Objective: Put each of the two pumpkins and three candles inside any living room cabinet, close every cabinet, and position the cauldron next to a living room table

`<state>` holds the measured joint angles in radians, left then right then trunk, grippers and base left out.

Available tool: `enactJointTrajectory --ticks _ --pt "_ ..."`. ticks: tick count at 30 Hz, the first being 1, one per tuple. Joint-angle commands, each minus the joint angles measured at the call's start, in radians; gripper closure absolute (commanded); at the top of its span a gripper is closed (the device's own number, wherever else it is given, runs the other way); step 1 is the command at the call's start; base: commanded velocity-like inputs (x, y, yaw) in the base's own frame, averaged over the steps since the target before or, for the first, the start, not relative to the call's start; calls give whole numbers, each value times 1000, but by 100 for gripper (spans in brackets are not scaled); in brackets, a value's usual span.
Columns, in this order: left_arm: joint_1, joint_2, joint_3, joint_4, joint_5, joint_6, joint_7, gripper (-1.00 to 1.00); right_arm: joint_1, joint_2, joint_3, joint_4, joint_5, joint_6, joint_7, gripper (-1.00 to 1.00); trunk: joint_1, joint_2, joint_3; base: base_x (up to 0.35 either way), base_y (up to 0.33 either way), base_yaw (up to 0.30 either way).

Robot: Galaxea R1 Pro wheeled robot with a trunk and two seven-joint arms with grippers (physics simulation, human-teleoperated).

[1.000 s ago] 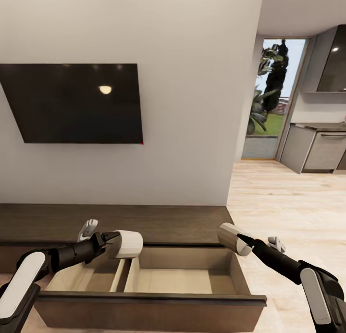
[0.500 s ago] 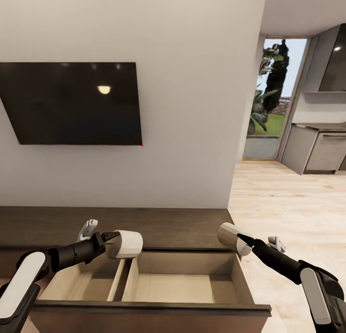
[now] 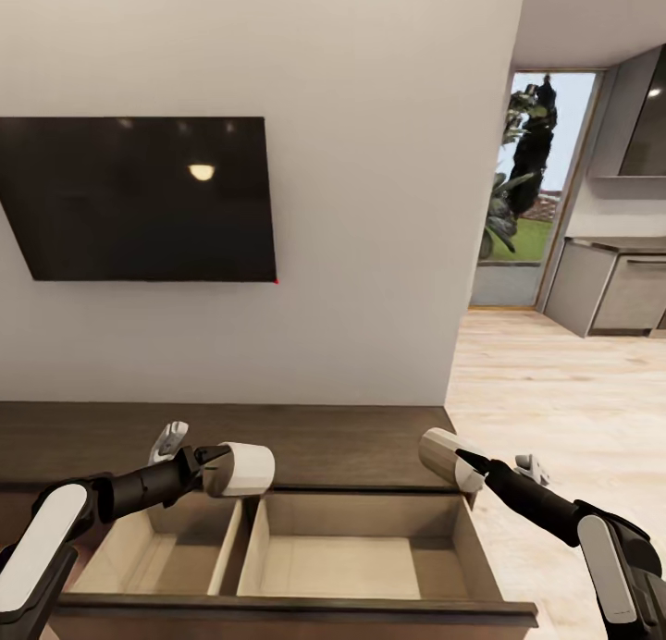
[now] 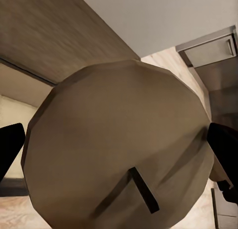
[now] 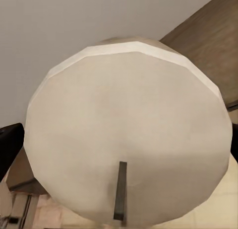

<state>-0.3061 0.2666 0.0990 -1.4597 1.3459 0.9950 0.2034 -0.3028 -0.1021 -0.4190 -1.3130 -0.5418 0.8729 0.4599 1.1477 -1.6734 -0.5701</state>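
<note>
Against the pale wall (image 3: 370, 205), a dark wall-mounted screen (image 3: 139, 201) hangs above the cabinet (image 3: 277, 432), the long low dark-brown unit running along the wall's foot. Its front drawer (image 3: 296, 610) stands pulled out toward the robot, showing a pale wood interior split by a divider (image 3: 229, 547) into a narrower compartment on the left and a wider one on the right; both compartments bare. To the right, light plank floor (image 3: 555, 409) leads to a doorway with greenery outside (image 3: 523, 187) and grey kitchen units (image 3: 620, 289). Left gripper (image 3: 222, 467) is held above the drawer's left compartment near the divider, jaws clamped on a candle (image 3: 248, 469); in the left wrist view that candle (image 4: 119, 149) faces the camera end-on with its dark wick visible, a black fingertip (image 4: 10, 147) at each side. Right gripper (image 3: 467, 466) is held above the drawer's right end, jaws likewise clamped on a second candle (image 3: 449, 458); the right wrist view shows this second candle (image 5: 129, 139) end-on, pale, wick pointing down in frame.
</note>
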Motion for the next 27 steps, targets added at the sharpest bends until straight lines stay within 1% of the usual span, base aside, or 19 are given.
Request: enactJointTrajectory --ticks 1,5,10,13,21,27 --pt "-1 0 1 -1 12 3 10 100 -1 0 -2 0 0 6 3 100 0 -1 -1 69 57 0" --pt "-1 0 1 -1 11 3 10 100 -1 0 -2 0 0 6 3 100 0 -1 -1 158 156 0" --pt "-1 0 1 -1 11 4 10 100 -1 0 -2 0 0 6 3 100 0 -1 -1 51 145 0" --pt "-1 0 1 15 11 3 10 100 -1 1 -2 0 0 6 3 100 0 -1 -1 71 182 0" --pt "-1 0 1 25 10 4 8 100 -1 0 -1 1 0 6 3 100 0 -1 -1 -15 54 0" --pt "-1 0 1 25 10 3 9 100 -1 -1 -1 3 11 7 -3 100 0 -1 -1 -2 3 0"
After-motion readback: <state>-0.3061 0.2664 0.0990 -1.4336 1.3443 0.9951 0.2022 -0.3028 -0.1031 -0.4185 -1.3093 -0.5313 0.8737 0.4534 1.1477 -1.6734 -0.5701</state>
